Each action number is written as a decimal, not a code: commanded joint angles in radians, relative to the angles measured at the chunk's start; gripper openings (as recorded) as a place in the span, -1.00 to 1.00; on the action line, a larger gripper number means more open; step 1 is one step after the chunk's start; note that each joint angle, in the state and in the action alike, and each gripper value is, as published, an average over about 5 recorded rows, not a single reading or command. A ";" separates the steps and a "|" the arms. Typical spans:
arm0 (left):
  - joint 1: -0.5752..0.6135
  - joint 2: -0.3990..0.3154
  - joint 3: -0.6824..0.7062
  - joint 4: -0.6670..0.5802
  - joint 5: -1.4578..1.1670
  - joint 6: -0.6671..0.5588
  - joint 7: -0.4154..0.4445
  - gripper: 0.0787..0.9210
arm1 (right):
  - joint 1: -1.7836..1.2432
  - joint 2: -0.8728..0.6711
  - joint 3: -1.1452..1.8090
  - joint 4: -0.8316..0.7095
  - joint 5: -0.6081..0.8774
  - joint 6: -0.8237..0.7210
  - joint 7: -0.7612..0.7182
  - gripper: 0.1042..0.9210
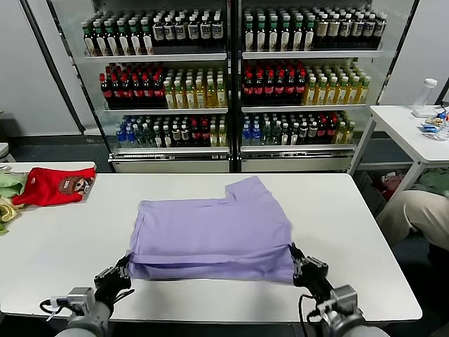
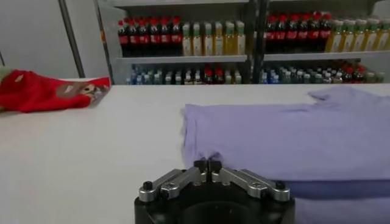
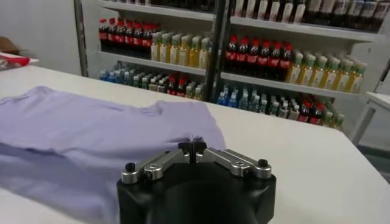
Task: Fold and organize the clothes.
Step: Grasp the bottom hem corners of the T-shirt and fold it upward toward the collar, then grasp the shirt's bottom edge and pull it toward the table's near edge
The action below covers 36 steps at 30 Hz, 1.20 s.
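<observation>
Lavender cotton T-shirt [image 1: 214, 232] lies mid-frame on my white desk [image 1: 63, 246]; my left hand [image 1: 121, 272] and right hand [image 1: 300, 265] each pinch its lower corners.

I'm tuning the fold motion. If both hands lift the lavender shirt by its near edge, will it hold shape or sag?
Probably sag: the shirt lies limp and flat on the table, its near edge already doubled over. The left hand and right hand are shut on the near corners, so the middle would likely droop between them. It looks thin and light, and may drag on the table.

Both arms reach forward low, the left gripper [image 1: 125, 265] and right gripper [image 1: 298, 258] with fingers pinched together.
</observation>
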 commanded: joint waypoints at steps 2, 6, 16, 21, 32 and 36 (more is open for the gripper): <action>-0.132 -0.009 0.028 0.128 0.010 -0.008 0.040 -0.98 | 0.127 0.022 -0.057 -0.099 -0.013 -0.004 0.002 -0.97; -0.147 -0.009 0.034 0.147 0.015 -0.011 0.058 -0.98 | 0.131 0.026 -0.068 -0.115 -0.028 -0.009 0.001 -0.97; -0.143 -0.013 0.035 0.154 0.047 -0.012 0.053 -0.75 | 0.200 0.068 -0.120 -0.215 -0.056 -0.015 -0.004 -0.56; -0.143 -0.022 0.031 0.164 0.083 -0.027 0.050 -0.40 | 0.263 0.119 -0.153 -0.256 -0.052 -0.076 0.019 -0.20; -0.062 0.032 -0.024 0.090 0.017 -0.011 0.018 0.34 | 0.251 0.129 -0.109 -0.162 0.039 -0.177 0.065 0.58; 0.070 0.037 -0.041 -0.039 -0.025 0.025 0.015 0.61 | 0.081 0.053 -0.006 -0.010 0.137 -0.216 0.070 0.74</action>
